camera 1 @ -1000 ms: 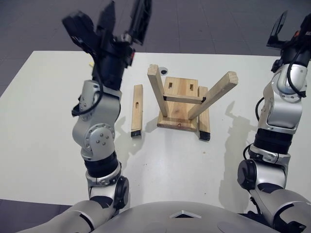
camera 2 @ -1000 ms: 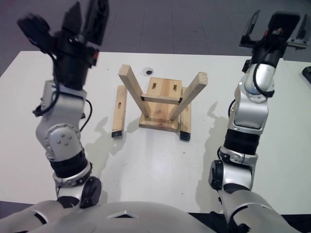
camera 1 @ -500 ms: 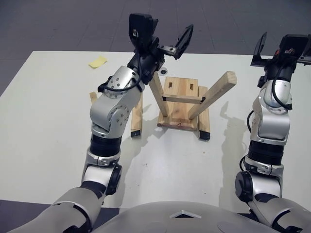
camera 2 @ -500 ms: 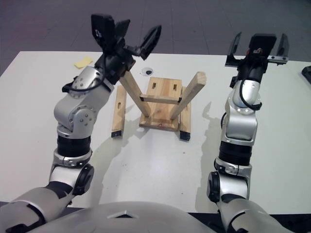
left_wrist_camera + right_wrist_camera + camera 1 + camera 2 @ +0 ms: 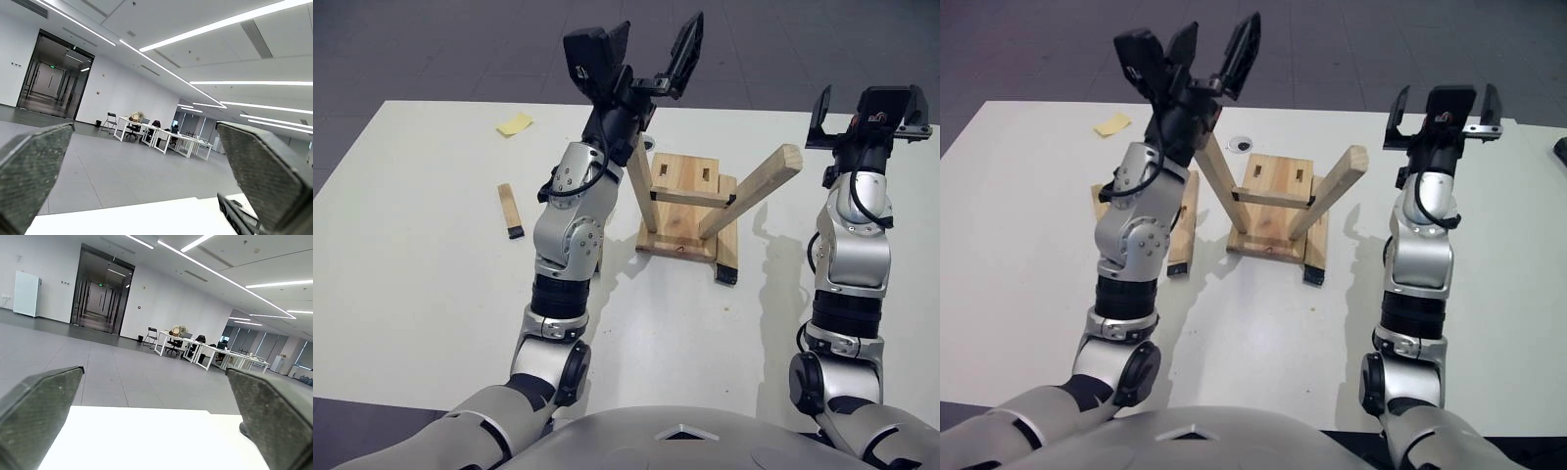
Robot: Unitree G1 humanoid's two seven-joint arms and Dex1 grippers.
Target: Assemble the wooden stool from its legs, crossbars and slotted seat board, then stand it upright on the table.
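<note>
- White worktop (image 5: 411,294) spreads out below both raised end effectors and carries every wooden part.
- Pale pine, the half-built stool lies upside down between the two end effectors and lower than both. Its seat board (image 5: 677,230) rests flat, with two standing legs (image 5: 754,186) leaning up from it and a crossbar (image 5: 690,199) bridging them. I'd judge it stiff and light, but shaky at the slots, so it is best steadied by the board's edges, not the legs.
- The left end effector (image 5: 649,47) hangs high over the nearer standing leg, spread wide and holding nothing.
- The right end effector (image 5: 1445,98) hovers above and outward of the other standing leg, also wide open and empty.
- A loose leg (image 5: 726,245) lies against the seat board on the side toward the right end effector. It looks dry, rigid and unlikely to slip, and a hold across its narrow faces at mid-length looks soundest.
- A second loose leg (image 5: 1180,250) lies under the left forearm. The right eye view shows it clearly, while from the left eye the arm mostly masks it.
- A short crossbar (image 5: 510,209) lies well outward of the left end effector. It is light and easily nudged.
- A yellow note (image 5: 514,124) sits beyond it.
- Each wrist view looks out across the room and confirms the pads (image 5: 29,171) are far apart with nothing between them.
</note>
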